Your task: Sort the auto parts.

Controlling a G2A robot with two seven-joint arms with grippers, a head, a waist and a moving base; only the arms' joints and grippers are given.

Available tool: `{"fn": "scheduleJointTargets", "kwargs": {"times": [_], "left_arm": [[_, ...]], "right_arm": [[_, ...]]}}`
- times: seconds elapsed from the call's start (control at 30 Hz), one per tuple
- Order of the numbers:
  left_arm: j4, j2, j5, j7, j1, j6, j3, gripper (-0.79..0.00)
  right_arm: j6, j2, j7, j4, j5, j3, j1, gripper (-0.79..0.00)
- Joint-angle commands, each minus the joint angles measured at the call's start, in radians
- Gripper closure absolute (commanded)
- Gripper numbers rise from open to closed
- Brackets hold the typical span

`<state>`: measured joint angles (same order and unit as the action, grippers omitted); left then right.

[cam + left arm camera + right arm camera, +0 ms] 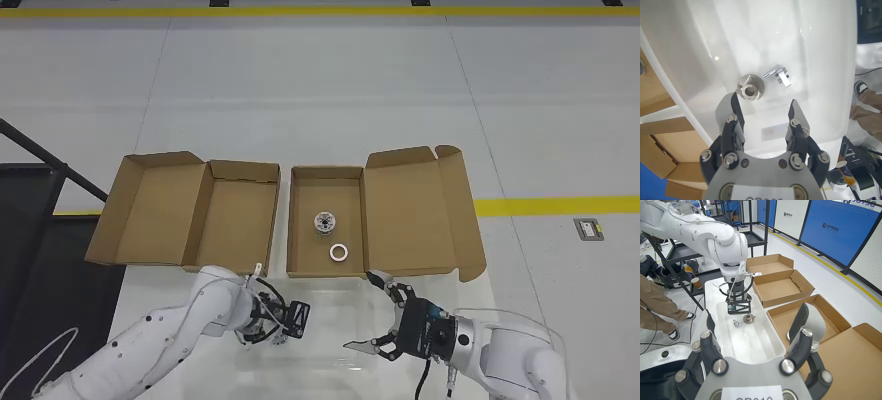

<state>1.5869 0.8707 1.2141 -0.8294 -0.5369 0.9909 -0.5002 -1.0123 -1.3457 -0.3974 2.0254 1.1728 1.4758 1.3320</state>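
Lower centre of top view: white tray point(330, 320) with flanged hub point(750, 87) and bracket point(780, 76), awaiting sorting. Left hand point(763, 98) wide open beside hub, seemingly for pickup; right hand point(756, 309) wide, empty.

Pale grey floor point(300, 100) lies all round the white worktop point(710, 285). Far beyond the worktop a yellow line point(300, 10) crosses it; a broader yellow stripe point(560, 206) runs nearer. Blue partition panels point(838, 228) and white pegboard panels point(789, 217) stand past the worktop, and black metal racks point(753, 238) stand beside it, a low shelf bearing a paper cup point(696, 283)
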Motion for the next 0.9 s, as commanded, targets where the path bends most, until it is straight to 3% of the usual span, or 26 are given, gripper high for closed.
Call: {"fn": "scheduleJointTargets", "kwargs": {"times": [0.0,0.07,0.23,0.37,0.5,0.87], "left_arm": [[-0.028,0.016,-0.014,-0.009,0.019,-0.013,0.018,-0.480],[-0.055,0.032,-0.020,-0.017,0.035,-0.021,0.032,-0.422],[-0.118,0.067,-0.017,-0.005,0.061,-0.032,0.059,-0.369],[-0.166,0.093,-0.002,0.008,0.073,-0.049,0.079,-0.382],[-0.207,0.114,0.007,0.028,0.084,-0.047,0.091,-0.465],[-0.301,0.160,0.025,0.070,0.106,-0.036,0.109,-0.379]], "right_arm": [[0.000,0.000,0.000,0.000,0.000,0.000,0.000,-0.785],[0.000,0.000,0.000,0.000,0.000,0.000,0.000,-0.785],[0.000,0.000,0.000,0.000,0.000,0.000,0.000,-0.785],[0.000,0.000,0.000,0.000,0.000,0.000,0.000,-0.785],[0.000,0.000,0.000,0.000,0.000,0.000,0.000,-0.785],[0.000,0.000,0.000,0.000,0.000,0.000,0.000,-0.785]]}}
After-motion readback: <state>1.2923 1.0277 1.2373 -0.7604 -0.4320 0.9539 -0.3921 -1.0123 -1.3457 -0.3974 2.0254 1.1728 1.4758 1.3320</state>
